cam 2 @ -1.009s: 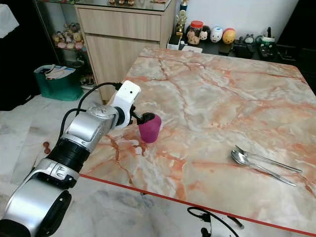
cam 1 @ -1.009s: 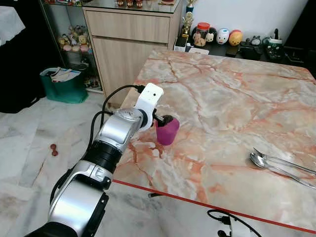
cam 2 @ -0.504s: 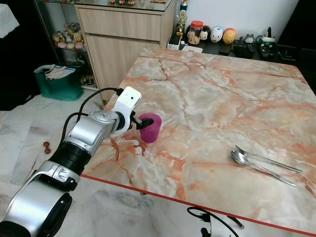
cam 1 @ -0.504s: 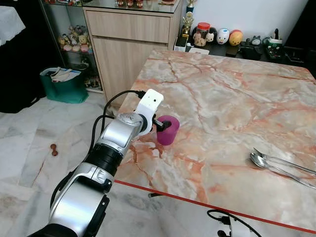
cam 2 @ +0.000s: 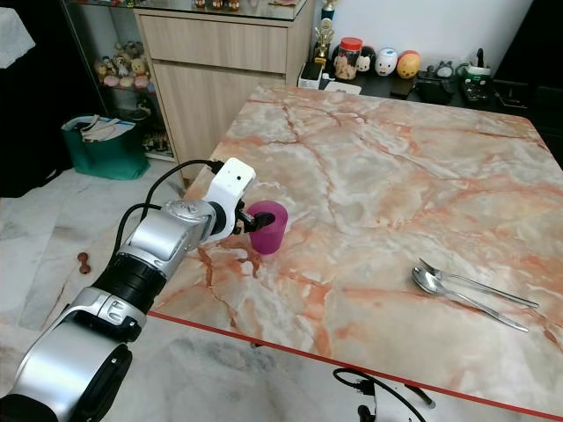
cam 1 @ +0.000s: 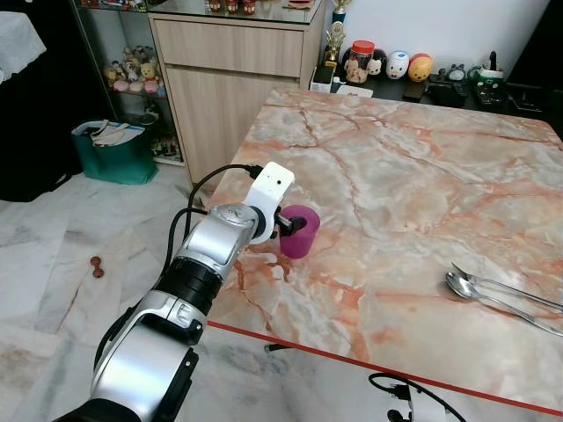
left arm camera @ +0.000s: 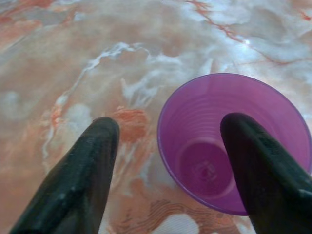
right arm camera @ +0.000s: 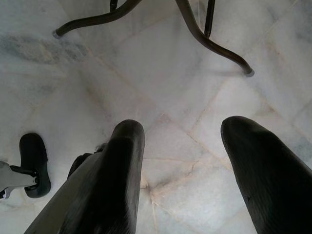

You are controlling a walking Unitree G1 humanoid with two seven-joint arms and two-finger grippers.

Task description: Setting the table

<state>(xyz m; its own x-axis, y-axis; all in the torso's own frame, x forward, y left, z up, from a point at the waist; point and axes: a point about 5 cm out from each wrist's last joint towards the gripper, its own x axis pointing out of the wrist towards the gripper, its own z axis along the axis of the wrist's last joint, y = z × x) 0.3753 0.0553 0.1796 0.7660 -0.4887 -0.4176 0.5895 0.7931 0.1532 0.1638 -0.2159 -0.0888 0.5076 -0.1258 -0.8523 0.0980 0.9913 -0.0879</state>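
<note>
We see the purple cup [cam 1: 299, 231] standing upright on the marble counter [cam 1: 413, 185], near its edge at about nine o'clock. Our left gripper [left arm camera: 168, 141] has its jaws parted around the cup's wall, one finger [left arm camera: 258, 165] inside the rim and the other outside over the counter, not clenched. A spoon [cam 1: 493, 297] and fork [cam 1: 510, 286] lie together at four o'clock, well apart from the cup. Our right gripper [right arm camera: 183, 161] hangs over the floor [right arm camera: 161, 87], jaws spread, grasping nothing.

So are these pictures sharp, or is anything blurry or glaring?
Eye views: sharp and evenly lit, soft sheen on the marble table. Left wrist view: purple cup crisp, the black fingers nearest the lens soft. Right wrist view: the fingers likewise soft, over pale floor.
</note>
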